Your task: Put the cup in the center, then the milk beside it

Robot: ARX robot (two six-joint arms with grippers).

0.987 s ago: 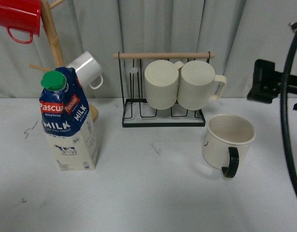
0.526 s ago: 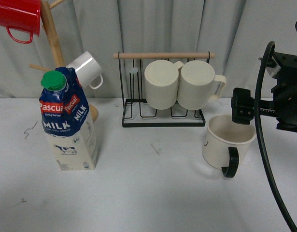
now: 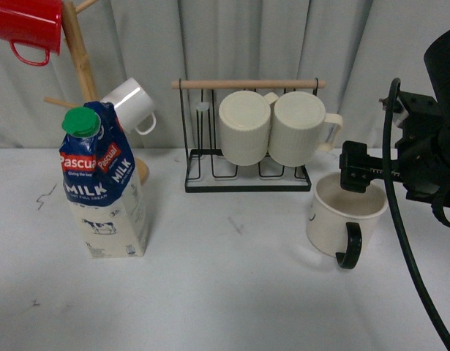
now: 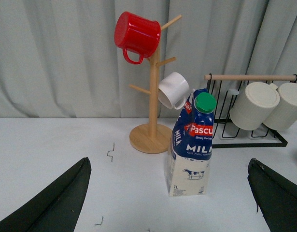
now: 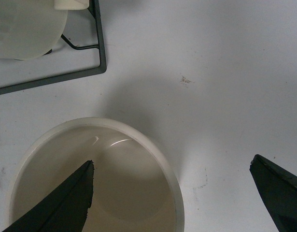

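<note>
The right jaws stand wide apart, holding nothing: in the right wrist view one dark finger (image 5: 61, 198) hangs over the hollow of the cup (image 5: 124, 179) and the other finger (image 5: 278, 188) over bare table (image 5: 211, 72) outside the rim, so the cup's wall lies between them (whether either touches it I cannot tell). In the front view the right arm (image 3: 422, 153) reaches in from the right, its tip above the cup's far rim. The cup stands upright on the right side of the table, black handle toward the camera, just in front of the right end of the rack (image 3: 246, 183). The left jaws are also spread and empty, well back from the milk (image 4: 189, 150), which stands upright on the left, just in front of the mug tree (image 4: 150, 137). The table is white with a few small black marks (image 3: 43, 196). A pale curtain (image 3: 210, 36) hangs in folds behind it.
</note>
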